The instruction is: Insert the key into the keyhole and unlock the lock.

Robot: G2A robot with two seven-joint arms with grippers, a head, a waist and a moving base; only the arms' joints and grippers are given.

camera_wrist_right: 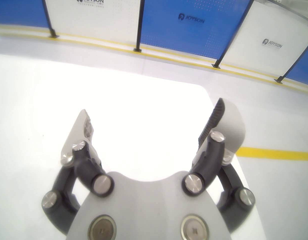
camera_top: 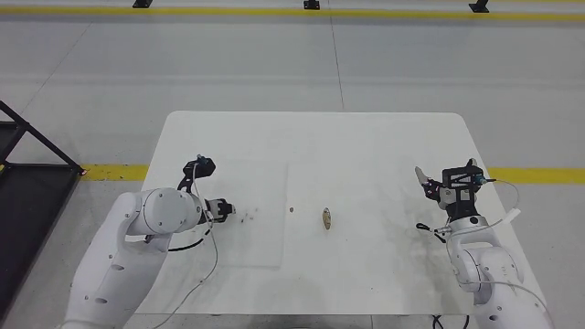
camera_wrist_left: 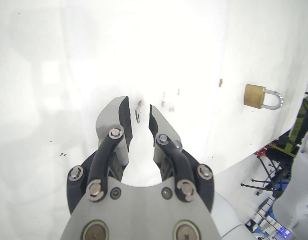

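Observation:
A small silver key (camera_wrist_left: 138, 113) lies flat on the white table, just between the fingertips of my left gripper (camera_wrist_left: 139, 106), which is open around it without touching. In the top view my left gripper (camera_top: 228, 209) sits at the table's left part. The brass padlock (camera_wrist_left: 255, 96) with its steel shackle (camera_wrist_left: 275, 99) lies on its side near the table's middle, seen from above as a small padlock (camera_top: 325, 218). My right gripper (camera_wrist_right: 154, 112) is open and empty, held over the table's right side, and appears in the top view as the right gripper (camera_top: 445, 179).
The white table (camera_top: 366, 155) carries a thin white mat (camera_top: 260, 238) under the left arm, with small dark specks (camera_wrist_left: 170, 101) near the key. A black frame (camera_top: 27, 146) stands left of the table. Blue and white barriers (camera_wrist_right: 194, 26) line the far floor.

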